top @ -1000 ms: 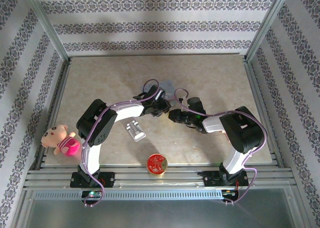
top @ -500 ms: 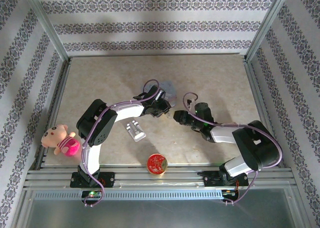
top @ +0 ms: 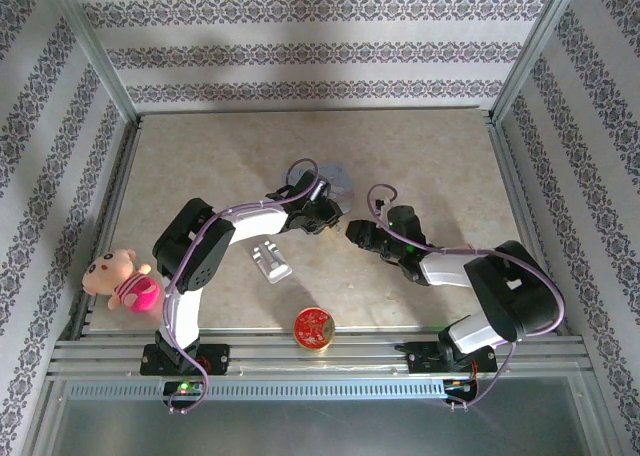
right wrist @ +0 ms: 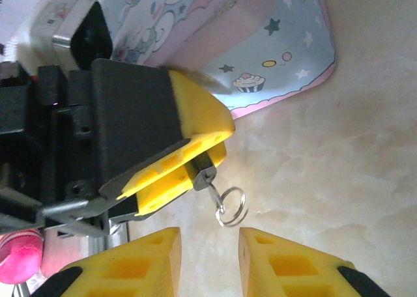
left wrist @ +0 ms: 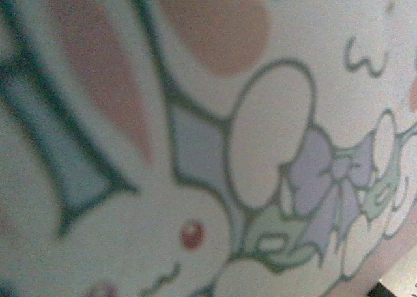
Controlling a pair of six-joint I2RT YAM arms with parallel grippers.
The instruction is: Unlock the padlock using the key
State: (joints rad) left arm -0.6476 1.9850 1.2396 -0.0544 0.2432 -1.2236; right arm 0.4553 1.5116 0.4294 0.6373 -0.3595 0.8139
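Pinched padlock (right wrist: 204,172) in shut left claw (right wrist: 194,174), key (right wrist: 212,191) and key ring (right wrist: 232,207) jutting rightward, long axis aimed at gap of nearer right claw (right wrist: 208,240), parted, empty, just short of ring.

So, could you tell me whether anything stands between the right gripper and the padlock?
Nothing visible does. The padlock is pinched in the left gripper, just ahead of the open right gripper, with only its dangling key ring in the gap between them.
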